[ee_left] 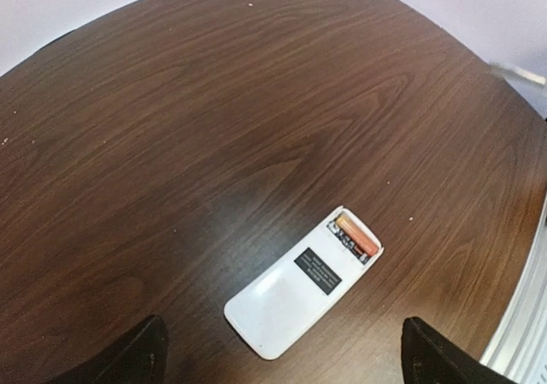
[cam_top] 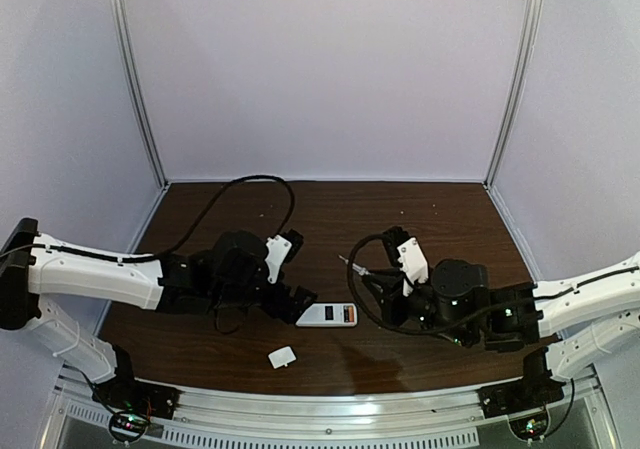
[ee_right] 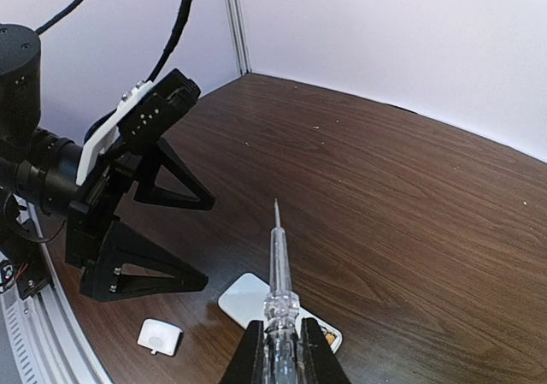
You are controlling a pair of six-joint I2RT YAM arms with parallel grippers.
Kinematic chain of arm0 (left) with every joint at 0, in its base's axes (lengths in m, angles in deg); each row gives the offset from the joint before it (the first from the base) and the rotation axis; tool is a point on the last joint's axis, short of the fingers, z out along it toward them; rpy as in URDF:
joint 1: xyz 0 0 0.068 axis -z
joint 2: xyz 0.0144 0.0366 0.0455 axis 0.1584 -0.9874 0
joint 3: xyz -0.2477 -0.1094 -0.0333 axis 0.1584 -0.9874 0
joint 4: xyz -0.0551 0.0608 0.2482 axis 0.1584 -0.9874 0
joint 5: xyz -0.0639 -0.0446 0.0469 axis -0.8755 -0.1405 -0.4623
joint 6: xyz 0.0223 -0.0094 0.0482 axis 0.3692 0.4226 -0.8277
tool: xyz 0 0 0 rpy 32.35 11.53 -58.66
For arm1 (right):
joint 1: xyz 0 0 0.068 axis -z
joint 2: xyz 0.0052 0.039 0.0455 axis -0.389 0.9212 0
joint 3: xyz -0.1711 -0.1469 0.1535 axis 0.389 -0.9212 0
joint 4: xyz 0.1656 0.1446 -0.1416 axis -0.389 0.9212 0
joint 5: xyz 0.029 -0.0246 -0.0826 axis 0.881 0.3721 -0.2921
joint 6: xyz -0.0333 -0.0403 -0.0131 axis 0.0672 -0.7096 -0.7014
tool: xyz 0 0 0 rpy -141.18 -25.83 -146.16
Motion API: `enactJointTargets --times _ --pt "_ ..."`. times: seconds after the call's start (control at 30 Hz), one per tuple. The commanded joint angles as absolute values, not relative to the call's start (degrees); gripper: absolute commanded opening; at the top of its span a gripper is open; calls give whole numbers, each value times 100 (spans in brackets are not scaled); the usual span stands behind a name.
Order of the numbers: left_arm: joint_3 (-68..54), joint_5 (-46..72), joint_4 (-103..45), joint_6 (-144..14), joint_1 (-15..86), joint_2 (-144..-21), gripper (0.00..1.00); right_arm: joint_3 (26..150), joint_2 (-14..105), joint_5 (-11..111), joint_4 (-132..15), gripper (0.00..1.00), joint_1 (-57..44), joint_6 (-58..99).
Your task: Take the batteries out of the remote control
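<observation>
The white remote control (ee_left: 291,294) lies flat on the brown table, back side up, with its battery bay uncovered at the far end. An orange-copper battery and a dark one, the batteries (ee_left: 355,237), sit inside that bay. My left gripper (ee_left: 282,337) hovers open just over the remote's near end, one finger on each side, touching nothing. From above, the remote (cam_top: 330,315) lies between both arms. My right gripper (ee_right: 280,350) is shut on the clear handle of a screwdriver (ee_right: 278,264), whose tip points away over the table, above the remote (ee_right: 244,297).
The small white squarish cover piece (cam_top: 282,357) lies loose near the front edge, left of the remote, and also shows as the cover (ee_right: 160,336) in the right wrist view. A black cable loops behind the left arm. Walls enclose the table on three sides.
</observation>
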State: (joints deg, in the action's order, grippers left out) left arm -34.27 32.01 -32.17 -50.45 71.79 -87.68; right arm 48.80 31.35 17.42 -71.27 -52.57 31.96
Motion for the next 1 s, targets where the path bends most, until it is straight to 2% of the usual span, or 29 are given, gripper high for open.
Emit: enactJointTargets --times 0.0,0.23,0.57,0.97 --pt "-3341 3248 -3247 -5996 7256 -9076 97 5041 2832 1452 -6693 0 -5221 3325" --pt "-3389 3400 -2504 -7135 7251 -9718 97 5103 2567 1391 -6246 0 -5205 3437" --pt "-3280 200 -2296 -8852 6351 -10328 97 5116 2320 1519 -6028 0 -5196 3494" --pt "-3196 -122 -1977 -9541 6167 -10729 97 5147 2405 1614 -6039 0 -5199 3484"
